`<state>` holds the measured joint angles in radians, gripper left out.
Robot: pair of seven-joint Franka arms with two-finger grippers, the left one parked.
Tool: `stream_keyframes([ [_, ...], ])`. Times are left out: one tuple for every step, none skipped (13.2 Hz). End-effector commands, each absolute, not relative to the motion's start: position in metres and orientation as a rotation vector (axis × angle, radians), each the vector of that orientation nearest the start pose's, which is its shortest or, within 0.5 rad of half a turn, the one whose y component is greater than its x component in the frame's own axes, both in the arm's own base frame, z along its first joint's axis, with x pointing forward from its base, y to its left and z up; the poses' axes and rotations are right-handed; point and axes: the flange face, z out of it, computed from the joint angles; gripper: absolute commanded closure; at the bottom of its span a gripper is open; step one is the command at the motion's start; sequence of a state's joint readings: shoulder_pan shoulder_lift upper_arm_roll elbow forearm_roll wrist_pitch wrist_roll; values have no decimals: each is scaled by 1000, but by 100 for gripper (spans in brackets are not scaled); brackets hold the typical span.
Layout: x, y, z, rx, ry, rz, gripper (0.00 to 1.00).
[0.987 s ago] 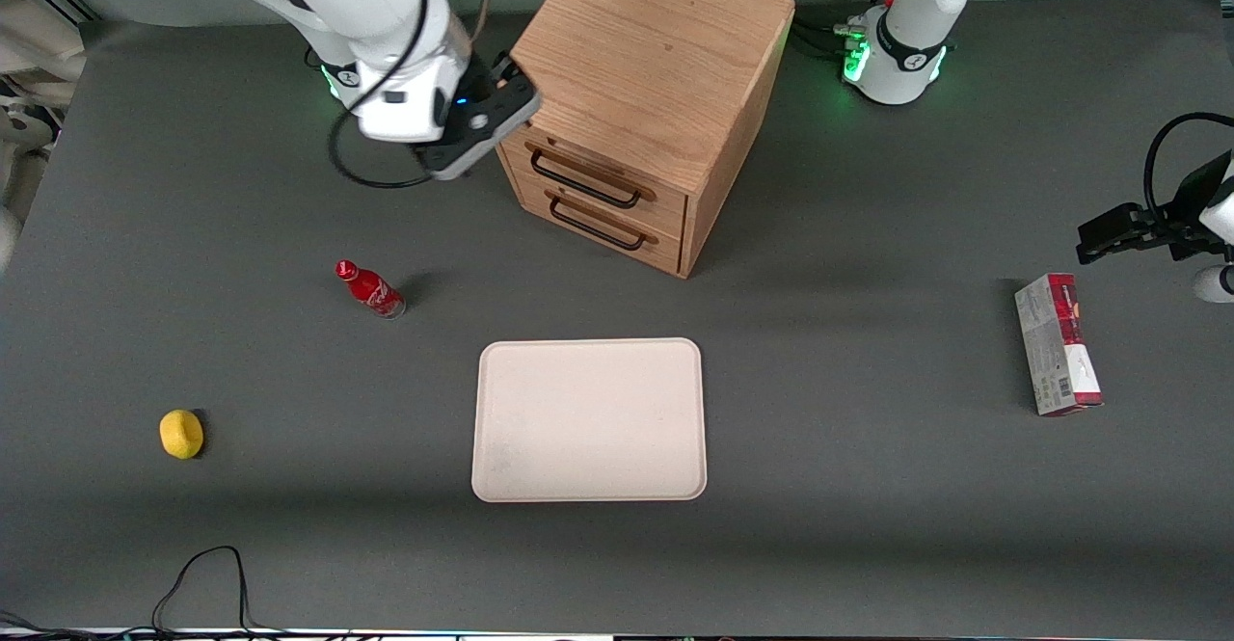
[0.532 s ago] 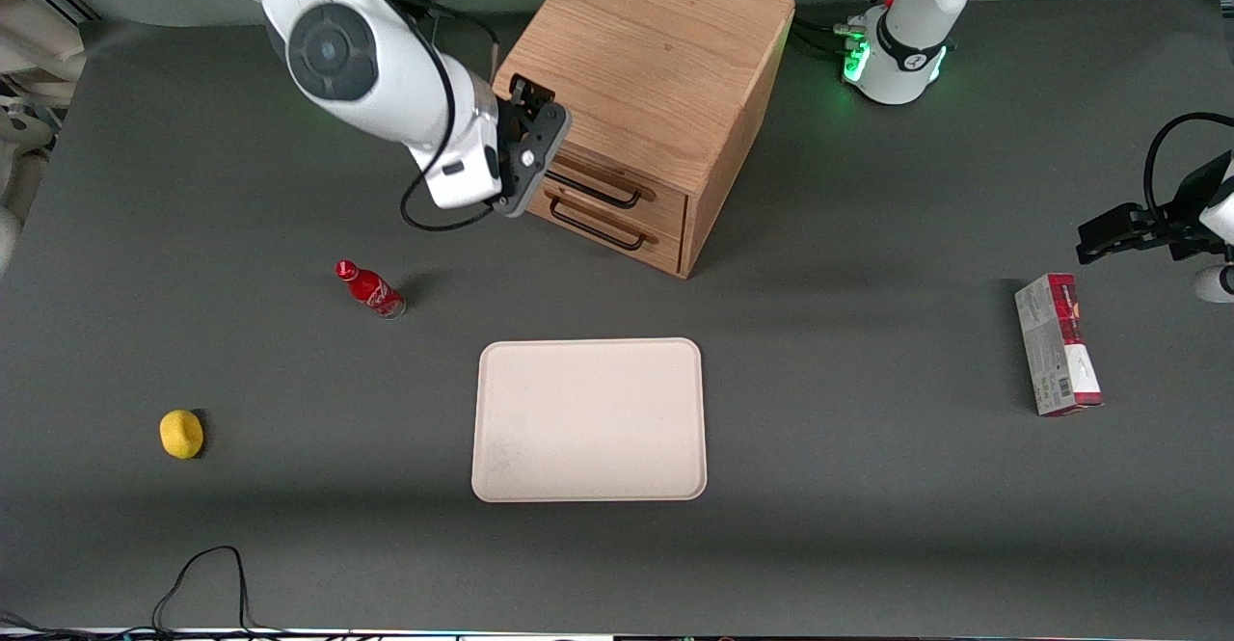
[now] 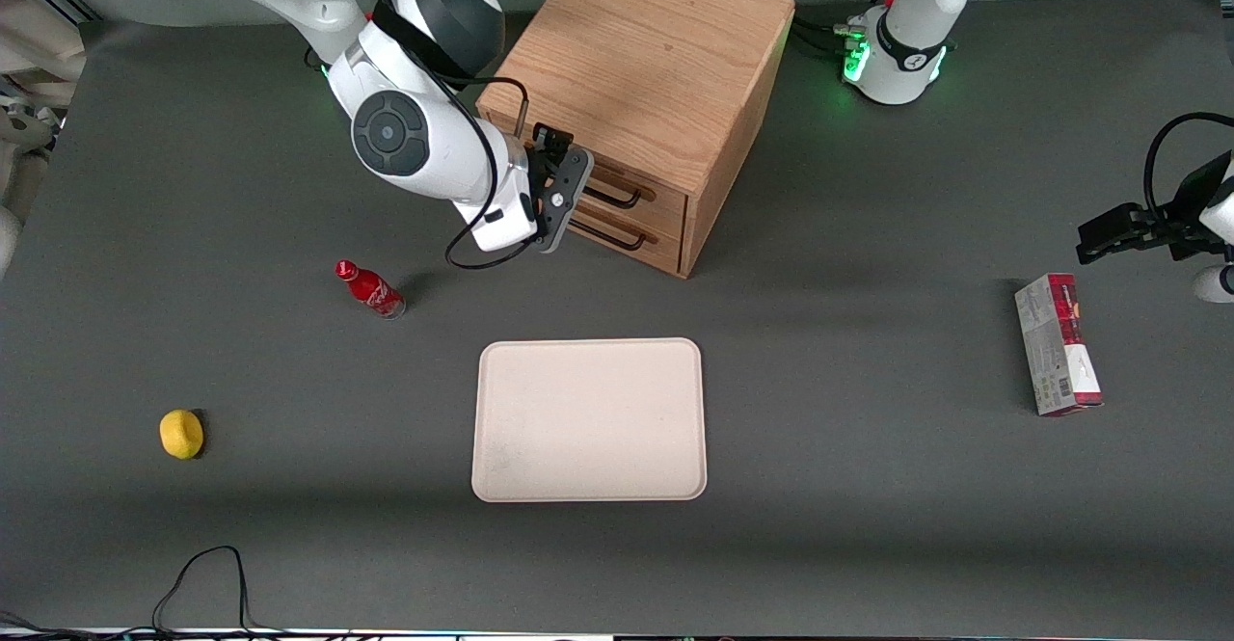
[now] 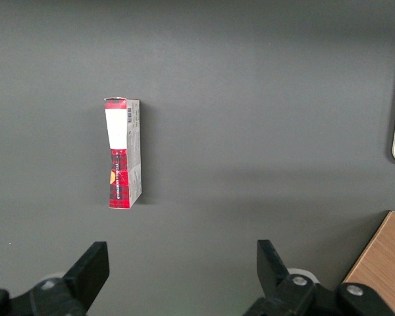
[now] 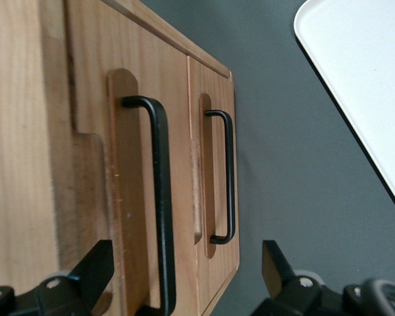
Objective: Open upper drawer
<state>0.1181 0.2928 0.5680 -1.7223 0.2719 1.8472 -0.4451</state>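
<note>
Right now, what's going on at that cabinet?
The right arm's tool is open and sits in front of the boxy light oak cabinet, lined up with the drawer fronts. Its fingers are spread near the wide thin black wire handle of the light oak upper drawer but have not closed on it, and both drawers look shut. Nearer the front camera, a small red bottle, a yellow lemon-like fruit and a pale rectangular tray sit untouched on the dark grey table.
</note>
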Motion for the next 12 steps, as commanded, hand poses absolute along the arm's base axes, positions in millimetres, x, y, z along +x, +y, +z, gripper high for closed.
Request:
stream_keyframes([
  [478, 387, 420, -2376, -1398, 205, 0],
  [476, 388, 414, -2381, -1404, 196, 0],
  [474, 388, 406, -2391, -1413, 187, 0],
  [473, 389, 399, -2394, -1412, 179, 0],
  [472, 391, 393, -2393, -1413, 175, 0],
  [470, 394, 388, -2389, -1415, 177, 0],
  [470, 396, 383, -2389, -1424, 183, 0],
  [471, 396, 381, -2394, -1436, 172, 0],
  [471, 396, 380, -2395, -1438, 169, 0],
  [473, 396, 380, -2397, -1444, 168, 0],
  [476, 395, 381, -2406, -1465, 157, 0],
  [481, 394, 383, -2415, -1483, 141, 0],
])
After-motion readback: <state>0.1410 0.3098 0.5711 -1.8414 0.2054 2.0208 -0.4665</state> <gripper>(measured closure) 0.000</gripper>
